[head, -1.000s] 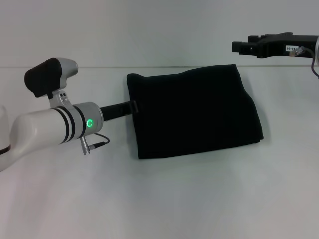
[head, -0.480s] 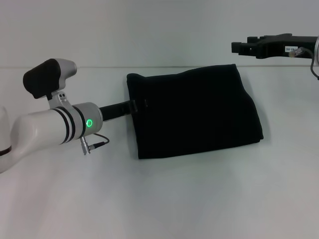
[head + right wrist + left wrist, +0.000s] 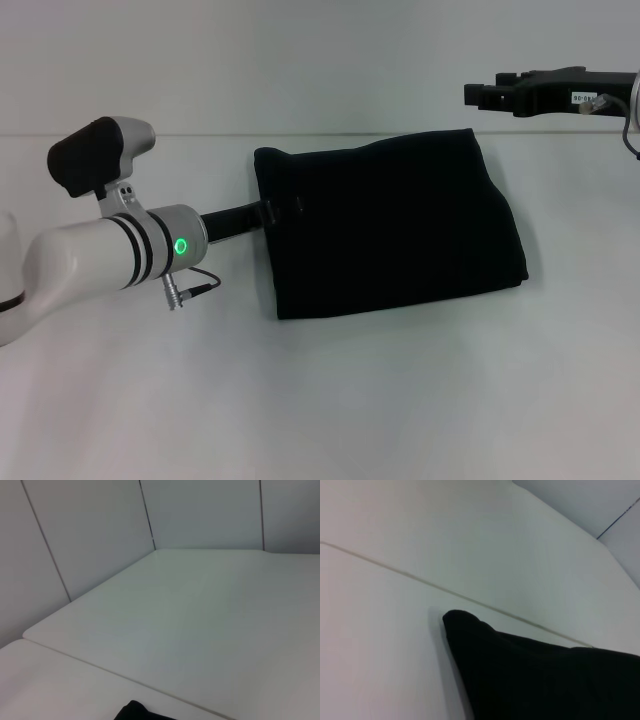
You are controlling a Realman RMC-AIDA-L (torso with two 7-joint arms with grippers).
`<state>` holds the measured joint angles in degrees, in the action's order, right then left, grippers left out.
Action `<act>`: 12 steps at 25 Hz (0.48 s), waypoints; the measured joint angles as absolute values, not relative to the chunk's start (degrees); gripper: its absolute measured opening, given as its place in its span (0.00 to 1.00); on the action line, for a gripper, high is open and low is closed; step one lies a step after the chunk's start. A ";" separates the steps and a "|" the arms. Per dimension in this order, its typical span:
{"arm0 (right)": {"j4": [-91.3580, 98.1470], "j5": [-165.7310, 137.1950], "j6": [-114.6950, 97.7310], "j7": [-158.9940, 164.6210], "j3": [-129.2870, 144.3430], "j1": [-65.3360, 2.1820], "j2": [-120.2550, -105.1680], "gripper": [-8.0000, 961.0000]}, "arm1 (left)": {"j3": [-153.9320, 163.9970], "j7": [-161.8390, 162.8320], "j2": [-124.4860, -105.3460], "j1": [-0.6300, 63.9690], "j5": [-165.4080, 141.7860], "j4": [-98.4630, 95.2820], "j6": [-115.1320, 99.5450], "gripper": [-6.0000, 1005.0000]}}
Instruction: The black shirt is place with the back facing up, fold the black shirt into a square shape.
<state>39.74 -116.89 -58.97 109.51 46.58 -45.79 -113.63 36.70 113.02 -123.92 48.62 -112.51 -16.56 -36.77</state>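
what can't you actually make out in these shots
- Left gripper, head view: its black tip lies against the black shirt, so whether its fingers are open or shut is lost.
- Right gripper, head view: seen side-on above the far right corner of the shirt, its arm cut off by the picture edge; finger state unclear.
- Shirt's neckline and sleeves: folded away, not visible.
- Both wrist views: only a shirt corner shows.
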 joint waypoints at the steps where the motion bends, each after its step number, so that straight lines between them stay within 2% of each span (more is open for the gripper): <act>1: 39.75 -116.89 -58.97 109.51 46.58 -45.79 -113.63 0.63 | 36.83 113.02 -123.92 48.68 -112.56 -16.47 -36.79 0.72; 10: 39.96 -116.89 -58.97 109.50 46.58 -45.82 -113.63 0.63 | 37.77 112.98 -123.86 49.50 -112.73 -16.39 -38.08 0.80; 12: 40.01 -116.89 -58.97 109.43 46.58 -45.84 -113.63 0.63 | 38.64 112.79 -123.80 49.56 -112.74 -16.49 -38.11 0.78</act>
